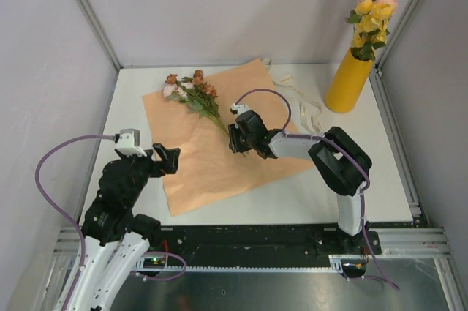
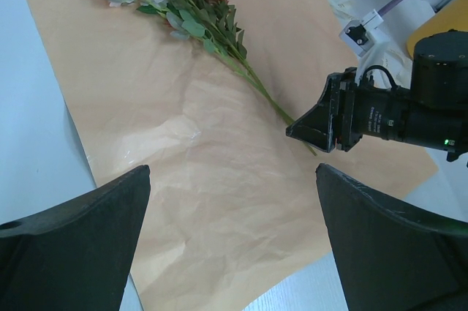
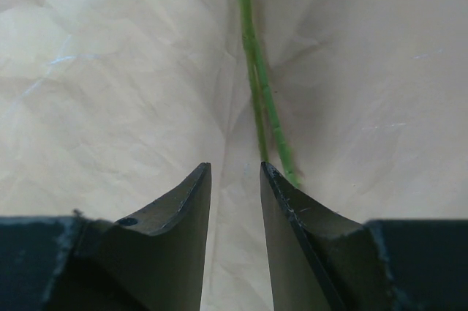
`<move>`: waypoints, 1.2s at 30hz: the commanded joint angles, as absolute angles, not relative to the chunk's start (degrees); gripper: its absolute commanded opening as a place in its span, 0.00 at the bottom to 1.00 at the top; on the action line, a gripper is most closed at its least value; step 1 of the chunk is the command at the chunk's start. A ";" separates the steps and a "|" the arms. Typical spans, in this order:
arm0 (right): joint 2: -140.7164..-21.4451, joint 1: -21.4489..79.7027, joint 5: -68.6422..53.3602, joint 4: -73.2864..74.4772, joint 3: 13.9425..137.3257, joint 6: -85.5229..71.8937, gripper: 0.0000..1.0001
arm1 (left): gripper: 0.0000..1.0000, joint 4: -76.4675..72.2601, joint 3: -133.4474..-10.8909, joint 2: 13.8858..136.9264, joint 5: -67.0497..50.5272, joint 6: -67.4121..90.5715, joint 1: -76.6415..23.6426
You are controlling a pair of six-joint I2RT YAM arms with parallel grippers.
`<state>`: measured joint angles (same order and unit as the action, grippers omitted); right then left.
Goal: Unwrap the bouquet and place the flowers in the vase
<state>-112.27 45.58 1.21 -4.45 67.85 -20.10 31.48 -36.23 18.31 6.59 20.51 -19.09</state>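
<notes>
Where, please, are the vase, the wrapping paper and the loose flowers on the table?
vase (image 1: 348, 84): top view, its yellow body.
wrapping paper (image 1: 212, 165): top view, bare middle of sheet.
loose flowers (image 2: 196, 27): left wrist view, leafy stems.

You can't read any words or numbers here — the right gripper (image 2: 298, 132) has tiny white print on its black body, but it's too small.
</notes>
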 commanded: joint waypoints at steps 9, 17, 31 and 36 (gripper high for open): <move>-116.56 46.75 6.51 -3.66 70.55 -16.83 0.38 | 1.00 30.98 -38.32 16.37 6.41 20.30 -18.72; -117.70 47.87 9.80 -3.67 70.92 -15.54 0.26 | 1.00 30.97 -38.32 16.68 6.50 20.24 -18.69; -106.25 49.88 8.08 -9.41 68.65 -15.83 0.00 | 1.00 30.94 -39.13 23.53 2.22 26.32 -18.73; -100.50 49.84 5.50 -14.42 63.56 -19.88 0.00 | 1.00 28.19 -39.91 30.97 0.71 34.13 -18.72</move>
<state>-106.43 49.76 7.57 -7.57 66.41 -16.71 31.29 -37.39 26.28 3.20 26.92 -19.09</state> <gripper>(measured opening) 0.010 0.995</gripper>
